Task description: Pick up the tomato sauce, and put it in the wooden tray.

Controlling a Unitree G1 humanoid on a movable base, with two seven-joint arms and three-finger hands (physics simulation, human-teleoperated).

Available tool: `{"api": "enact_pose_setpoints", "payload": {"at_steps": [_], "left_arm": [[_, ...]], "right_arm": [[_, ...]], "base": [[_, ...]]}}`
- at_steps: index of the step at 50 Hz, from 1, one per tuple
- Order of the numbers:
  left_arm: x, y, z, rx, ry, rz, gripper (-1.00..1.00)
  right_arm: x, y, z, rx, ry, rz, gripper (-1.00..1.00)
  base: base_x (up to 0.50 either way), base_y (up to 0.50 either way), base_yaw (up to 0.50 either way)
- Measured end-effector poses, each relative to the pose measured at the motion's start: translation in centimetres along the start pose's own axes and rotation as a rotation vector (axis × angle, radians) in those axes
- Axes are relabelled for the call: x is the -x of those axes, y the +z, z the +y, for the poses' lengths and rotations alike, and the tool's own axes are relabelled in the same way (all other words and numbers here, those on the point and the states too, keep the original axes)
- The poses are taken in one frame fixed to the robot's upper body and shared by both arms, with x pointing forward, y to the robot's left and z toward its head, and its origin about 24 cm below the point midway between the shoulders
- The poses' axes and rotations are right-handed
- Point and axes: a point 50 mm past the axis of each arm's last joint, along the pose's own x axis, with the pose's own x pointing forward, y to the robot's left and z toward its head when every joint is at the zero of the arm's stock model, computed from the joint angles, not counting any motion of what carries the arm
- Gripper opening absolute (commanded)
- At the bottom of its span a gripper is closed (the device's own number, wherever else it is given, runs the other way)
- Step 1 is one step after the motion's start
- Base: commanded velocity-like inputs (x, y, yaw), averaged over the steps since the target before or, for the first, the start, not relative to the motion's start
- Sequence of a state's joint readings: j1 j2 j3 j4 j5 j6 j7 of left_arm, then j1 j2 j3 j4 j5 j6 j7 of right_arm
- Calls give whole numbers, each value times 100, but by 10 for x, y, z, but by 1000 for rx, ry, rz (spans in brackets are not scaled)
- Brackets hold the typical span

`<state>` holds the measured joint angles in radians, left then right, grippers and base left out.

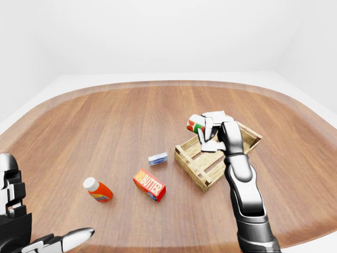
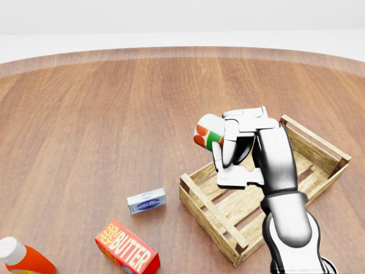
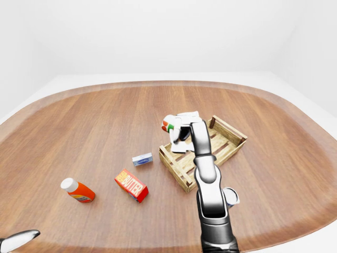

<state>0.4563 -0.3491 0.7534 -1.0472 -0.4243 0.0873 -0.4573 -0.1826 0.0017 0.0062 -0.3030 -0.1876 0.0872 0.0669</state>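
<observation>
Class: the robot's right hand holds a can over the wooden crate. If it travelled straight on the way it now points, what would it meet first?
Probably nothing nearby: the right hand, shut on the white tomato sauce can, points toward the head view's upper left, over bare wooden table. Depth is unclear.

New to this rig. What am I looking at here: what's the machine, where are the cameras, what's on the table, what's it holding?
These are simulator renders of a humanoid robot with two arms and three-finger hands. All three cameras sit on its head, looking out over its arms: one head view, plus a left-eye and right-eye pair showing nearly the same scene.

The right hand is closed round the tomato sauce, a white can with a red and green label, held above the wooden tray near its left end. The left hand shows low at the left-eye view's left edge, fingers spread, holding nothing.

On the wooden table also lie a red butter box, a small grey-blue packet and an orange bottle with a white cap.
</observation>
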Motion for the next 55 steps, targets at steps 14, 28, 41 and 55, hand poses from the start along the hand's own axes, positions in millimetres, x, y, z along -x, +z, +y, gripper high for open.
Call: {"api": "enact_pose_setpoints", "payload": {"at_steps": [14, 28, 41, 55], "left_arm": [[0, 1, 1, -7, 0, -8, 100], [-1, 1, 2, -12, -3, -11, 100], [-1, 1, 1, -16, -7, -10, 100], [-1, 1, 1, -16, -6, -9, 100]], "right_arm": [[-44, -70, 12, 144, -31, 255, -100], [-66, -110, 0, 301, -82, 412, -100], [-71, -121, -19, 407, -133, 506, -100], [-71, -126, -34, 511, -154, 547, -100]], "base": [[0, 0, 0], [0, 0, 0], [0, 0, 0], [0, 0, 0]]}}
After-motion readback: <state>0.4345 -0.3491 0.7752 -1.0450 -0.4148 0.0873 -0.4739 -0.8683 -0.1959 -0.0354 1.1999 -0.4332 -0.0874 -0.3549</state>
